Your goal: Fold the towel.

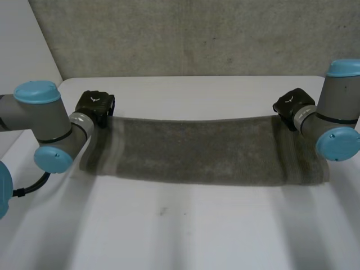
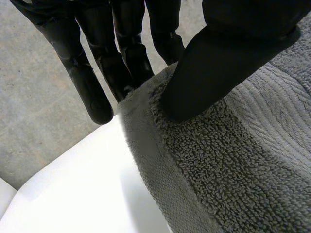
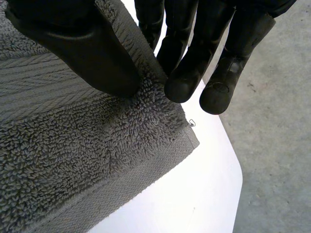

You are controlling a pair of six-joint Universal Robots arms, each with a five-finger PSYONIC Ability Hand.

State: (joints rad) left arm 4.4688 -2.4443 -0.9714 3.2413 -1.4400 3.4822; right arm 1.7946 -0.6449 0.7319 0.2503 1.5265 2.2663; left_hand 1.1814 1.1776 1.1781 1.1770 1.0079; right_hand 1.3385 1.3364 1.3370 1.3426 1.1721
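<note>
Head camera high beyond near edge of table [image 1: 180, 230], facing down toward far edge. Wrist cameras very close, each on one far towel [image 1: 197, 152] corner, shared with head view.

There is one grey towel [image 1: 197, 152] and one white table [image 1: 169, 225]. Two arms are counted, the left arm [image 1: 39, 121] and the right arm [image 1: 337, 121], and two black hands, the left hand [image 1: 95, 107] and the right hand [image 1: 291, 104].
</note>
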